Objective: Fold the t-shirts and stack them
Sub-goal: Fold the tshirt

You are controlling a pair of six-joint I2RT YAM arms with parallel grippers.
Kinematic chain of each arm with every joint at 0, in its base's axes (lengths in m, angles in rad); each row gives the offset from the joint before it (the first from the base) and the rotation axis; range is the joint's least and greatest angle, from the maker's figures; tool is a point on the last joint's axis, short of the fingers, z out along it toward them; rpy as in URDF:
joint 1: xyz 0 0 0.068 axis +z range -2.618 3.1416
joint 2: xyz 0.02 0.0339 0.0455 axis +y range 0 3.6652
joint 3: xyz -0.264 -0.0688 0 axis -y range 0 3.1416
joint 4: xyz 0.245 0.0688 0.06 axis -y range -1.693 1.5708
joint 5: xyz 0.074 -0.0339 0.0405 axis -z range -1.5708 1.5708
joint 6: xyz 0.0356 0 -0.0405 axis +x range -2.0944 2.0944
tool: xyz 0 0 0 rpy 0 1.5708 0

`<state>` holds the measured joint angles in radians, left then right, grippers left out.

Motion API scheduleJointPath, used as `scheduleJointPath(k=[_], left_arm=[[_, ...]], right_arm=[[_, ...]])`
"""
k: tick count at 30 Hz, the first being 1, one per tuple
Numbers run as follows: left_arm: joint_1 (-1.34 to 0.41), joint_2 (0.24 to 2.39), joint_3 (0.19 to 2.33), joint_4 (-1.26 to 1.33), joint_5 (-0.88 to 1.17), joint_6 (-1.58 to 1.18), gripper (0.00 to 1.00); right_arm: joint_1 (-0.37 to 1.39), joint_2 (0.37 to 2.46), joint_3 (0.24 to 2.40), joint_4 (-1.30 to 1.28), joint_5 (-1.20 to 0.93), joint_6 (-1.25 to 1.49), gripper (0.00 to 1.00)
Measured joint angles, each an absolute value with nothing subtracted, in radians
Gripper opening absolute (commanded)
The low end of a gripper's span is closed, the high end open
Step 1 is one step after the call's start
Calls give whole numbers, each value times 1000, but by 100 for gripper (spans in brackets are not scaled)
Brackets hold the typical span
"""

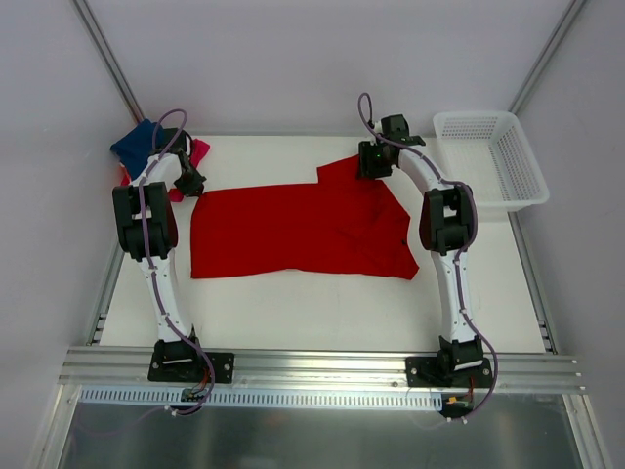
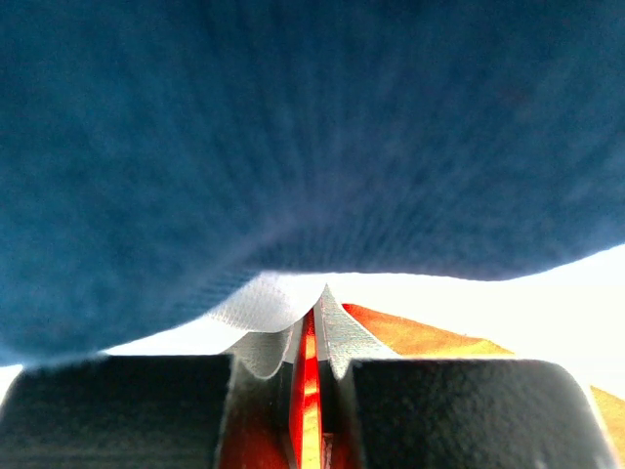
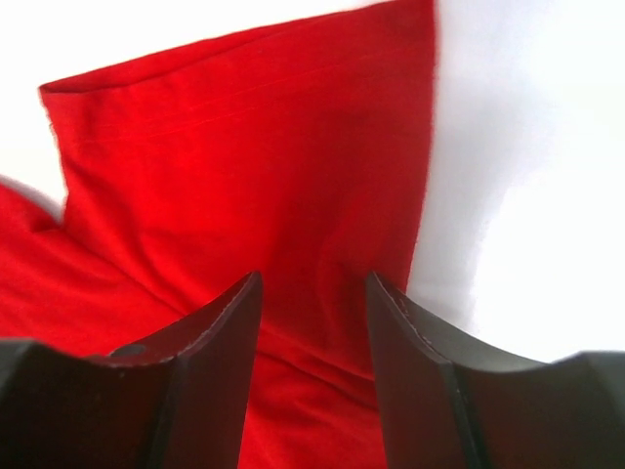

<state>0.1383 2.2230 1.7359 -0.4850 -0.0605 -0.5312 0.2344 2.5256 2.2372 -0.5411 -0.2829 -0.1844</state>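
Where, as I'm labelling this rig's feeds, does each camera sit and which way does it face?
Top external: above, behind the robot, looking down on the table; left arm and right arm whole.
Left wrist: pressed near navy cloth; left gripper shut.
Right wrist: looking down at the red shirt; right gripper open.
Shared: top and right wrist show the red shirt.

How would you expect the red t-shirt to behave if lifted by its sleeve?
Probably floppy: the red t-shirt lies flat with soft creases, so it would likely drape and unfold. It looks thin and light, so a sleeve pinch may well drag the rest across the table.
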Motion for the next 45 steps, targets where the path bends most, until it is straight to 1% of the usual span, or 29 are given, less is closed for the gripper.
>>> scheduleJointPath(k=[14, 22, 27, 33, 39, 45], left_arm=[[138, 2223, 1736, -485, -60, -531, 0], [138, 2223, 1736, -485, -60, -531, 0], [138, 2223, 1736, -485, -60, -531, 0], [138, 2223, 1736, -485, -59, -531, 0], [137, 2223, 1736, -485, -59, -531, 0], [137, 2223, 1736, -485, -55, -531, 0]], right_arm=[[231, 2525, 2291, -554, -174, -214, 52], [235, 2528, 2294, -442, -167, -227, 52], [241, 2565, 2362, -397, -164, -228, 54], [242, 2586, 2392, -374, -165, -224, 55], [225, 2608, 2401, -358, -214, -102, 51], [183, 2627, 2366, -333, -295, 53, 51]])
